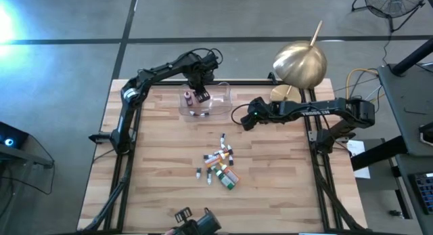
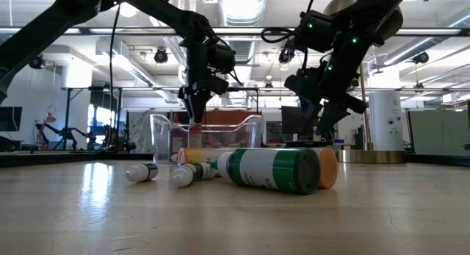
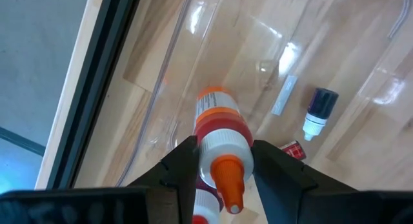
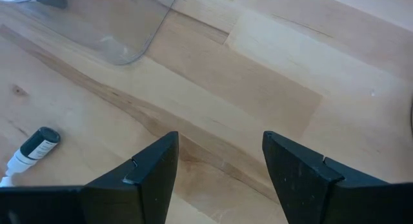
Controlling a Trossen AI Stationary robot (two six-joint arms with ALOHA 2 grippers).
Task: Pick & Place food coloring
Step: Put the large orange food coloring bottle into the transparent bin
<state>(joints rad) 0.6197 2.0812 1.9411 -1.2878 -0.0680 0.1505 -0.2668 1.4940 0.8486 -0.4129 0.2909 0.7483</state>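
Note:
My left gripper (image 1: 201, 94) hangs over the clear plastic tray (image 1: 220, 99) at the table's far side, pointing down, shut on an orange and red food coloring bottle (image 3: 218, 121) with a white collar and an orange tip. A white-capped bottle (image 3: 317, 111) lies on its side on the tray's floor. Several more food coloring bottles (image 1: 222, 166) lie on their sides in a loose pile at mid-table. My right gripper (image 1: 242, 118) waits open above bare wood, to the tray's right. My left gripper has the bottle's white collar (image 3: 222, 145) between its two fingers, one finger (image 3: 184, 169) on each side. The fingers come from above, pointing down. The bottle stands nearly upright, tip up, inside the tray. Whether its base rests on the tray floor I cannot tell.
A brass dome with a wooden stick (image 1: 300, 62) stands at the table's far right corner. In the right wrist view a white-capped bottle (image 4: 32, 150) lies on the wood. Bare wood lies to the left and right of the pile. A dark camera mount (image 1: 193, 221) sits at the near edge.

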